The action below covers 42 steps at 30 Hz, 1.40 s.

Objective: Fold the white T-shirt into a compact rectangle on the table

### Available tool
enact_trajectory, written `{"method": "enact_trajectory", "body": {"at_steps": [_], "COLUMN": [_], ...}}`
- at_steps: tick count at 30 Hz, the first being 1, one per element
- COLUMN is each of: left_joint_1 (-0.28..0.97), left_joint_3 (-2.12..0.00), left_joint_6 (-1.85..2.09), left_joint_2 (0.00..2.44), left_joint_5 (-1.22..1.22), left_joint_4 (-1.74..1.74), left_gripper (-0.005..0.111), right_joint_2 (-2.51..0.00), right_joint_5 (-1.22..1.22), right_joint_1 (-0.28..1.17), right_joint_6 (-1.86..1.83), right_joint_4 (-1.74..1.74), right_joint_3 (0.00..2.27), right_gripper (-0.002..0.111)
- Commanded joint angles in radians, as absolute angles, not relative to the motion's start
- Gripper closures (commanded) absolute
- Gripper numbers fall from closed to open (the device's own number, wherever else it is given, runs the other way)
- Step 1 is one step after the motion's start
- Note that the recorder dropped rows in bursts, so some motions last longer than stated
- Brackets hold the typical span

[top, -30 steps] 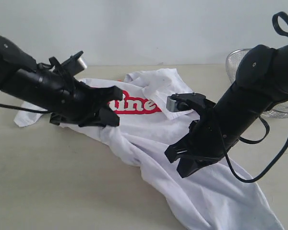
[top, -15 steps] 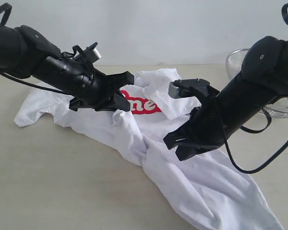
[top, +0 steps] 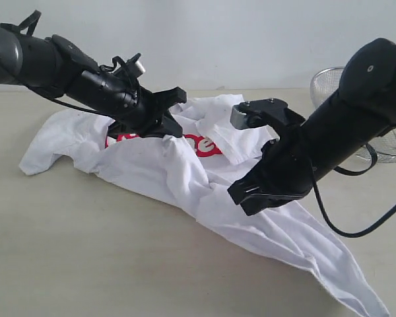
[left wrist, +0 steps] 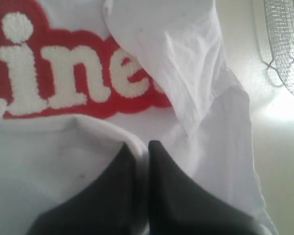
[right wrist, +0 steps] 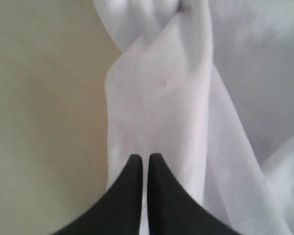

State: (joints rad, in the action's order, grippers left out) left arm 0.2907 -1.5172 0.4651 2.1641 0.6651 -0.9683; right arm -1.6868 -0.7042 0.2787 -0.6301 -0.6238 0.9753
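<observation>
The left gripper (left wrist: 142, 146) is pinched on a raised fold of the white T-shirt (top: 152, 168) beside its red lettering (left wrist: 63, 83); the right gripper (right wrist: 144, 157) is shut and empty above it. The shirt sprawls crumpled across the table (top: 66, 251), from far edge to near right corner.

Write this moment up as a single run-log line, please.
left gripper: shut on white T-shirt, chest-side fold raised | right gripper: shut, empty, above shirt | shirt: rumpled on table, not folded
</observation>
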Motion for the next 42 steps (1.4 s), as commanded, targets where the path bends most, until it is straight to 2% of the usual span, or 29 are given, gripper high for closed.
{"method": "enact_trajectory", "body": {"at_steps": [1,5,8,14,22,30,35,37,39,42], "left_joint_1": [0.275,0.274,0.274,0.274,0.274,0.267,0.247,0.239,0.232,0.232], "left_joint_3": [-1.564,-1.591,-1.594,-1.594,-1.594,-1.594,-1.594,-1.594,-1.594,-1.594], "left_joint_6": [0.473,0.473,0.473,0.470,0.456,0.449,0.449,0.449,0.449,0.449], "left_joint_2": [2.188,2.213,2.224,2.224,2.224,2.224,2.224,2.224,2.224,2.224], "left_joint_5": [0.686,0.713,0.717,0.708,0.712,0.700,0.700,0.700,0.710,0.728], "left_joint_4": [-0.976,-0.976,-0.974,-0.969,-0.969,-0.971,-0.975,-0.975,-0.975,-0.975], "left_gripper": [0.102,0.102,0.102,0.102,0.102,0.102,0.102,0.102,0.102,0.102], "right_joint_2": [-1.663,-1.665,-1.669,-1.720,-1.824,-1.829,-1.811,-1.807,-1.807,-1.813], "right_joint_5": [-0.732,-0.729,-0.675,-0.487,-0.269,-0.238,-0.257,-0.243,-0.200,-0.160], "right_joint_1": [0.278,0.320,0.375,0.457,0.479,0.489,0.543,0.573,0.593,0.593], "right_joint_6": [-0.743,-0.878,-0.934,-0.953,-0.979,-1.019,-1.019,-1.019,-1.021,-1.024], "right_joint_4": [-0.642,-0.678,-0.664,-0.614,-0.614,-0.614,-0.614,-0.614,-0.614,-0.612], "right_joint_3": [0.979,0.979,0.979,0.977,0.977,0.977,0.977,0.977,0.977,0.977], "right_gripper": [0.100,0.071,0.058,0.058,0.058,0.058,0.058,0.054,0.044,0.045]}}
